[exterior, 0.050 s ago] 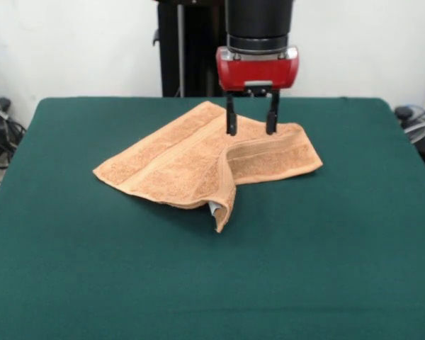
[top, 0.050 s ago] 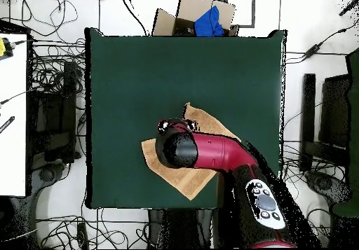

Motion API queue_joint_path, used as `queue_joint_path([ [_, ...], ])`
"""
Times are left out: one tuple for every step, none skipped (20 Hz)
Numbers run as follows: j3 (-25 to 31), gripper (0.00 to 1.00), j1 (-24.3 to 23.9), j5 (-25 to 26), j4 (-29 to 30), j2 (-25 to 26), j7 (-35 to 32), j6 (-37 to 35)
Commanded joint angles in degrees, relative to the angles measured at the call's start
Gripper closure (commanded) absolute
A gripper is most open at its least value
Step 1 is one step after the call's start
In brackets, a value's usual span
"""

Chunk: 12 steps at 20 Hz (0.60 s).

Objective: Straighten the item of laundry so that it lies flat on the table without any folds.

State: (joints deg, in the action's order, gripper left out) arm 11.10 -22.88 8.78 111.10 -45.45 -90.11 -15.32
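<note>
- Front view: the peach-orange towel [exterior, 0.050 s ago: 198, 166] lies on the green bench [exterior, 0.050 s ago: 326, 269], a little toward the far side of its middle, with one corner close to the far edge.
- Front view: the towel is not flat. One part is folded over the rest, and a raised ridge runs from near its middle down to a point that sticks out at the near edge; a bit of white [exterior, 0.050 s ago: 214, 209] shows beneath the ridge.
- Front view: the pincer [exterior, 0.050 s ago: 251, 120] hangs from the red wrist over the towel's far part. Its two dark fingers [exterior, 0.050 s ago: 231, 117] point down with a clear gap between them and nothing held; the tips are at or just above the cloth, and I cannot tell whether they touch.
- Overhead view: the towel [top, 0.050 s ago: 184, 177] shows as a tan patch in the half of the bench [top, 0.050 s ago: 140, 72] nearer the robot's base, with one corner [top, 0.050 s ago: 191, 109] pointing away from the base.
- Overhead view: the red and black arm [top, 0.050 s ago: 217, 153] covers much of the towel, and the pincer itself is hidden beneath it.
</note>
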Motion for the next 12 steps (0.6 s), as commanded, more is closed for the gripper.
queue_joint_path([
  [-0.7,0.0,-1.9,0.2,6.0,-0.4,-9.4,1.5],
  [-0.5,0.0,-2.3,0.3,6.2,-0.3,-9.2,1.7],
  [-0.4,0.0,-2.5,0.4,6.4,-0.4,-9.1,1.8],
  [-0.2,0.0,-2.8,0.5,6.5,-0.4,-8.8,1.9],
  [-0.1,0.0,-3.1,0.7,6.6,-0.4,-8.6,1.9],
  [0.0,0.0,-3.3,1.0,6.7,-0.3,-8.4,2.4],
  [0.2,0.0,-3.5,1.3,6.8,-0.2,-8.3,2.9],
  [0.6,0.0,-4.1,1.5,6.9,0.2,-8.2,3.8],
  [1.0,0.0,-4.6,1.8,7.2,0.4,-8.3,5.2],
  [1.4,1.0,-5.1,2.2,7.4,0.6,-8.3,6.5],
  [1.2,1.0,-5.1,2.4,7.3,0.7,-8.2,6.9],
  [1.0,1.0,-5.1,2.7,7.1,0.8,-8.1,7.2],
])
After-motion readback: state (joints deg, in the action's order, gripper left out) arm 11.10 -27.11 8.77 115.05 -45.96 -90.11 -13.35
